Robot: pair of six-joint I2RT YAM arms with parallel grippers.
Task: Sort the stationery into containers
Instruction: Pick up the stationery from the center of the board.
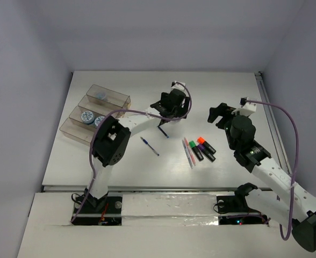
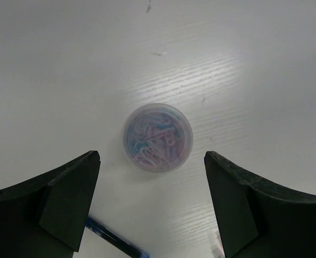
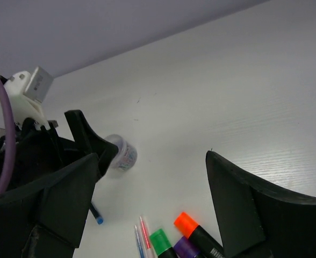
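The paper-clip tub (image 2: pixel 158 138), a small clear round pot full of pastel clips, stands upright on the bare white worktop (image 1: pixel 228 91) around its middle. It sits right in the gap of the left gripper (image 2: pixel 151 156). The jaws are spread wide, one black finger (image 2: pixel 66 199) on either flank, and daylight shows on both sides, so nothing is gripped. The tub lies a touch beyond the fingertips and slightly nearer the finger on the right of that view. From above, the gripper body hides it. A blue pen (image 2: pixel 115 239) pokes in at the bottom of the wrist view, just beside the left finger. Over to the right, the right gripper (image 3: pixel 151 157) hangs above the worktop with its jaws also released wide, holding nothing, and its camera catches the tub from the side. Below it lies the cluster: green marker (image 3: pixel 160 239), purple marker (image 3: pixel 182 248) and orange marker (image 3: pixel 186 223) side by side, with the slim pens (image 1: pixel 188 152) just to their left. Toward the left edge sit the containers (image 1: pixel 72 130), with blue-and-white rolls (image 1: pixel 86 116) lying in two of the compartments.
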